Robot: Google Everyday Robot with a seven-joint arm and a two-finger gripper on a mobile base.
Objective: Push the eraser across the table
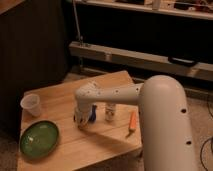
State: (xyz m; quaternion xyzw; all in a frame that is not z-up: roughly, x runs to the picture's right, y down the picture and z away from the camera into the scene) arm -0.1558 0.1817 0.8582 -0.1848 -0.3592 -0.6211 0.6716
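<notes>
Eraser hidden; tool point(81, 121) low on table point(60, 100) (green bowl point(39, 139) beside).

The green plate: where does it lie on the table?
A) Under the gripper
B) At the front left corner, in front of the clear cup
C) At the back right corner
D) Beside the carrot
B: the green plate lies at the table's front left, in front of the clear cup; the gripper is mid-table, the carrot to the right.

A green plate point(39, 139) lies at the near left corner. Beyond the plate stands a clear plastic cup point(31, 104). Right of the plate, well apart, stands a small white bottle point(110, 112); further right lies an orange carrot point(132, 121). A blue thing point(90, 114) sits just left of the bottle.
</notes>
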